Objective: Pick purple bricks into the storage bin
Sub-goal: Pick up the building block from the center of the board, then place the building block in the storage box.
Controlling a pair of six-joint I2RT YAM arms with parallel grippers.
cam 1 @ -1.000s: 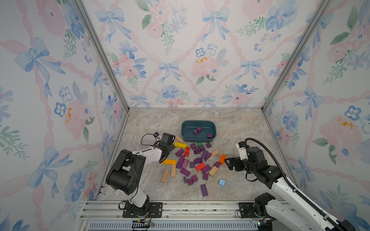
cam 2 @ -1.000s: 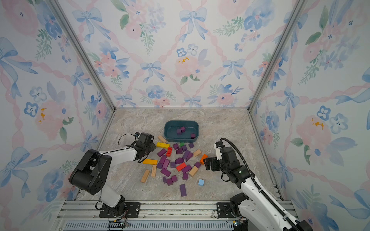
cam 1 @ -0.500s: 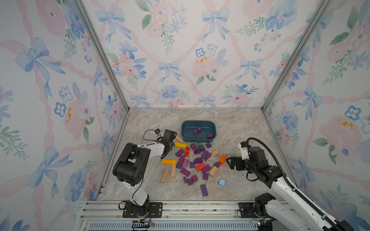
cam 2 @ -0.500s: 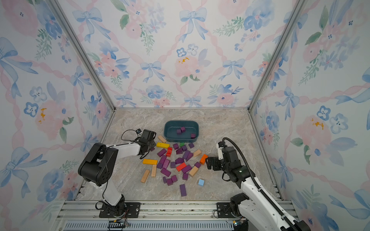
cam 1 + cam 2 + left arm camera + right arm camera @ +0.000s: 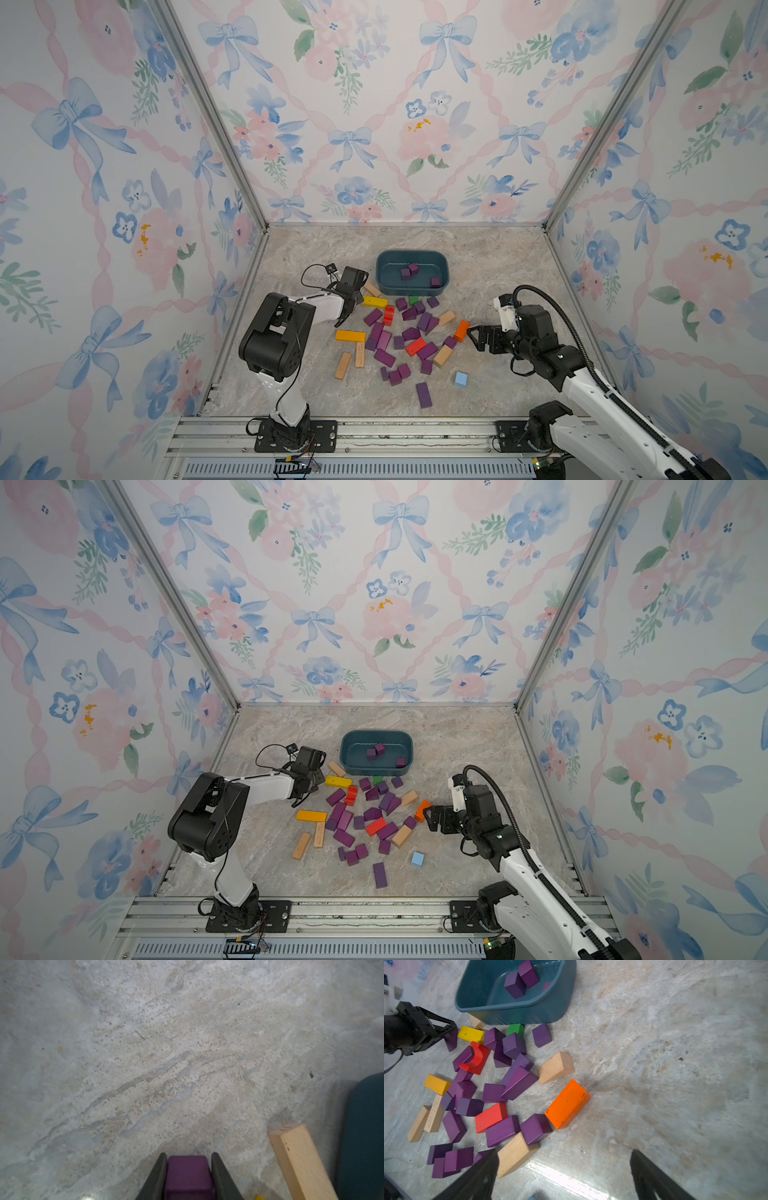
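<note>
The left pincer (image 5: 189, 1155) is clamped on 1 purple brick (image 5: 189, 1176), low over the tabletop (image 5: 166, 1064) near the bin (image 5: 365, 1126), probably for the carry across. The right pincer (image 5: 564, 1152) gapes empty beside the loose bricks (image 5: 517, 1082), likely to avoid a clash. 3 already lie in the bin.

tan block (image 5: 433, 1114), faint stamp, illegible

Left arm (image 5: 274, 332): white link shells, bulky black joint housings. Thin black cable (image 5: 309, 274) loops behind the left claw (image 5: 348, 312), which has black tapered wedge fingers. Right arm (image 5: 582, 378): same white and black. Thick ribbed black hose (image 5: 557, 307) and white module (image 5: 505, 311) sit behind the right claw (image 5: 473, 337). Black bolted base plates (image 5: 295, 434).
</note>
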